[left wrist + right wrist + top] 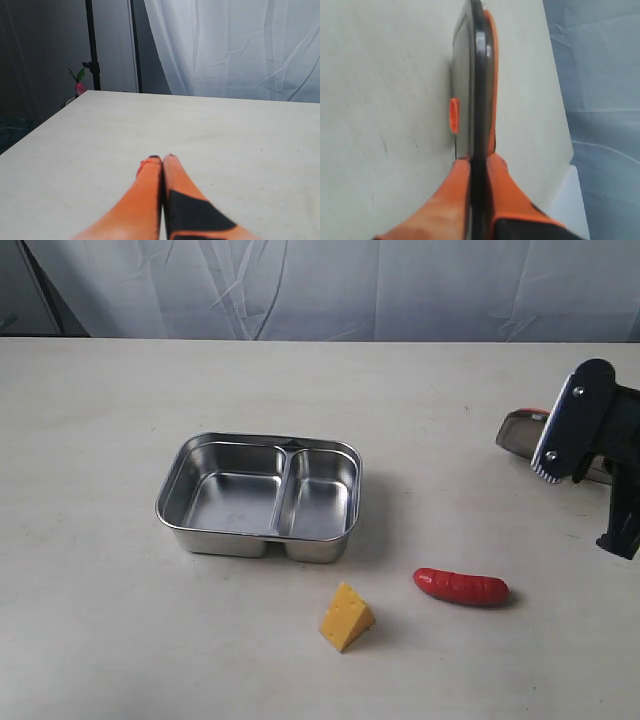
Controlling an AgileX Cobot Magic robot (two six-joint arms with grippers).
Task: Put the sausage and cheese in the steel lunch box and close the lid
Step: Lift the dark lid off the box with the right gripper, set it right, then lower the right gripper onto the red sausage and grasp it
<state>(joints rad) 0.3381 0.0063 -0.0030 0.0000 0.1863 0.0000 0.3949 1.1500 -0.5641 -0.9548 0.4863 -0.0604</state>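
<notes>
Presumably gripping lid by its rim in right gripper at worktop's right edge, leaving steel lunch box mid-worktop uncovered for loading. Left gripper closed, empty. Sausage, cheese loose near front edge.

— Do we find any writing, label, brand or number here that we can read?
— None. We see plain metal on the steel lunch box, and plain colour on the cheese and the sausage.
— And on the lid?
— We make out only its orange tab, with no mark on it that we can read.
— The desk?
— No print or sign that we can tell in any of our three views.
</notes>
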